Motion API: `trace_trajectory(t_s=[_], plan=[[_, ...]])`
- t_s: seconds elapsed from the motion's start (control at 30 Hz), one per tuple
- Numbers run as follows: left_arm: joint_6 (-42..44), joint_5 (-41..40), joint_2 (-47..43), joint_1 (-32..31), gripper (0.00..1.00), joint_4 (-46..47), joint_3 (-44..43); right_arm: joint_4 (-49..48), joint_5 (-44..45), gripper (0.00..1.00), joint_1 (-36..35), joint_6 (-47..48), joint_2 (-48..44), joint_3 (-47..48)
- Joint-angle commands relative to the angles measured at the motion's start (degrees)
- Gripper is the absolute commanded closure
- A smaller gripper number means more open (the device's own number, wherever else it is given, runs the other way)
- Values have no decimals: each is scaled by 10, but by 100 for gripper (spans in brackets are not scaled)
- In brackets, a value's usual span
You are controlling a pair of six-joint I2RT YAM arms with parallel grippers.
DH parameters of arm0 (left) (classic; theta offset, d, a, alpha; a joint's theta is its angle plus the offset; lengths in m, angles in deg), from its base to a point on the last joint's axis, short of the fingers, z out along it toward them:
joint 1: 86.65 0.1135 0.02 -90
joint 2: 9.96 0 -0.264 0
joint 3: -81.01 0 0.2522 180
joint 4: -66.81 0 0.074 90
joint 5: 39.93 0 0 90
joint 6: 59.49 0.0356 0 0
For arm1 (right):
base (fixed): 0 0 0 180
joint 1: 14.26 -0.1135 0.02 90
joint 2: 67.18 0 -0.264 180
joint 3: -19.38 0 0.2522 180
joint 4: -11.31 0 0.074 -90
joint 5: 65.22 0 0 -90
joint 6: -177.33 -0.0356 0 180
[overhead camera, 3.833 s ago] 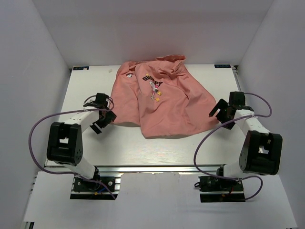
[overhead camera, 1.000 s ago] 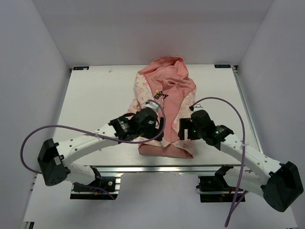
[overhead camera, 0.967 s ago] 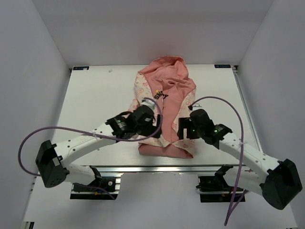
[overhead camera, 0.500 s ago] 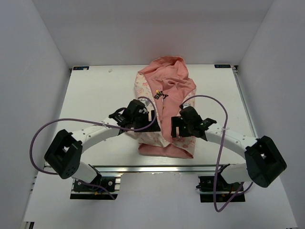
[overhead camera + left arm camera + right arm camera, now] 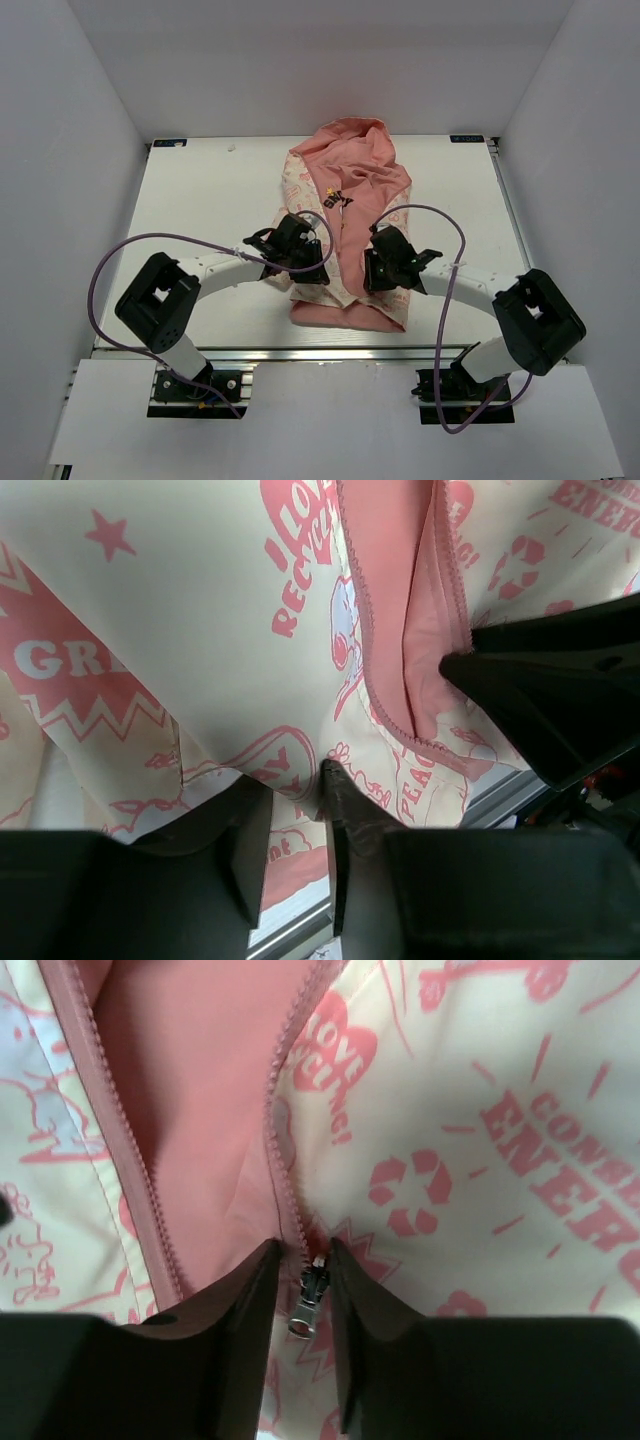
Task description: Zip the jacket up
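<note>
The jacket (image 5: 350, 190) lies flat mid-table with its hood at the far end, its cream printed fronts parted over the pink lining (image 5: 200, 1110). My left gripper (image 5: 306, 268) presses on the left front near the hem. In the left wrist view its jaws (image 5: 295, 785) stand narrowed astride a strip of cream fabric, still open. My right gripper (image 5: 383, 275) sits on the right front. Its fingers (image 5: 303, 1250) flank the metal zipper pull (image 5: 308, 1305) at the foot of the right row of teeth. A sliver of gap shows beside the pull.
The white table (image 5: 200, 190) has grey walls on three sides and a metal rail (image 5: 300, 352) at its near edge. Purple cables loop from both arms. The right gripper's black body (image 5: 560, 700) shows close by in the left wrist view.
Both grippers' jaws have narrowed from wide apart, the left over the hem fabric, the right around the zipper pull. Both arms have folded in and their elbows have shifted inward.
</note>
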Motion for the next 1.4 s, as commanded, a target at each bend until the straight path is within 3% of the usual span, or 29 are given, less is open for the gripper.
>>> trace_trajectory(t_s=[0.0,0.1,0.13,0.37,0.6,0.7,0.83,1.0,1.1,1.37], plan=[[-1,-6,-13,1,64,11,12,-13,-32,68,-3,0,-23,-14],[2,-1,-15,3,72,24,21,7,-31,96,-3,0,-39,-12],[5,-3,-16,4,75,25,25,13,-28,100,-3,0,-50,-10],[15,36,-23,12,100,67,54,88,2,100,-2,7,-138,13],[26,52,-36,12,100,83,78,260,111,100,-29,11,-179,98],[32,50,-55,12,100,88,87,379,223,100,-90,-12,-170,183],[37,31,-72,12,100,73,87,472,258,100,-160,-29,-120,262],[26,11,-58,12,100,61,82,463,269,100,-268,-31,1,269],[15,1,-43,12,100,64,92,397,243,100,-314,-12,53,267],[-11,14,-13,15,100,106,117,151,104,100,-320,25,133,214]])
